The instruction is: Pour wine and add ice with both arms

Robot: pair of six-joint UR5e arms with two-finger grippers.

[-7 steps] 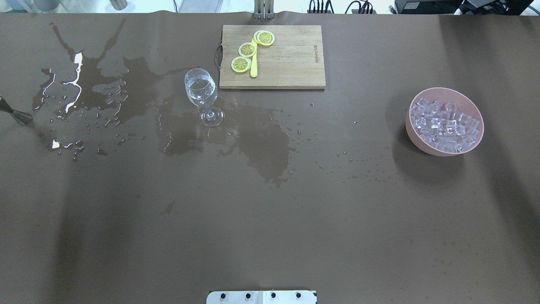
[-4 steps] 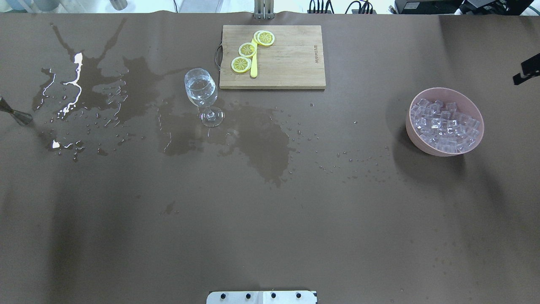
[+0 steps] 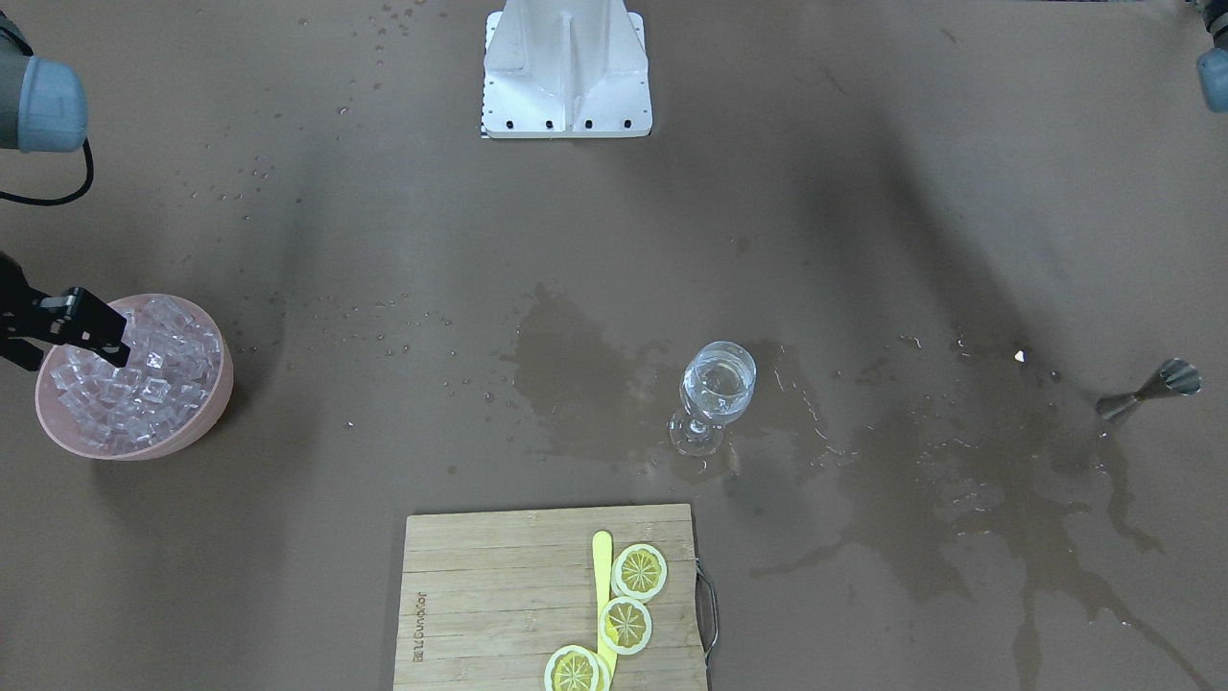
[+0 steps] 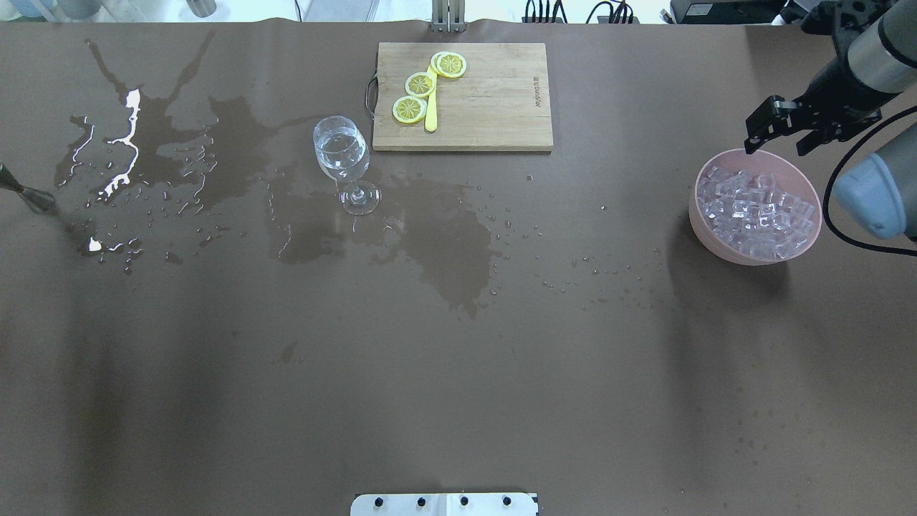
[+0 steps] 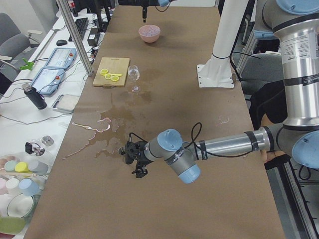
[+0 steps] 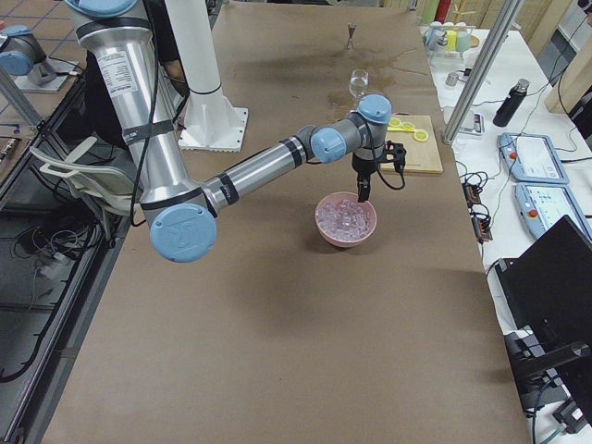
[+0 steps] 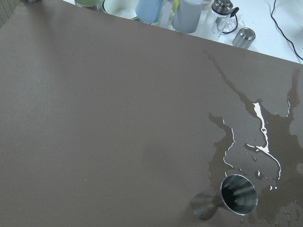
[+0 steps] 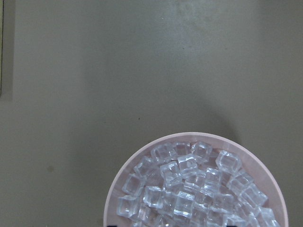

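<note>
Wine [image 4: 342, 156]: clear, colourless, part-filling upright stemmed glass [image 4: 359, 201] on desk [image 4: 458, 373].
Ice [image 4: 756, 208]: glassy cubes heaped in pink bowl [image 4: 707, 241].
Right arm [image 6: 259, 168]: grey, extended above bowl.
Left arm [image 5: 224, 144]: low over desk.

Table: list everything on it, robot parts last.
glass: one, clear, left of centre
wine: clear, in the glass
board: one, wooden, far edge
lemon slices: four, yellow, on board
stick: one, yellow, on board
bowl: one, pink, right side
ice: many, clear, in bowl
jigger: one, steel, left end
spill: wet patches, left half
mount: one, white, near edge
right end effector: black, open, above bowl's far rim
left end effector: black, near jigger, open
</note>
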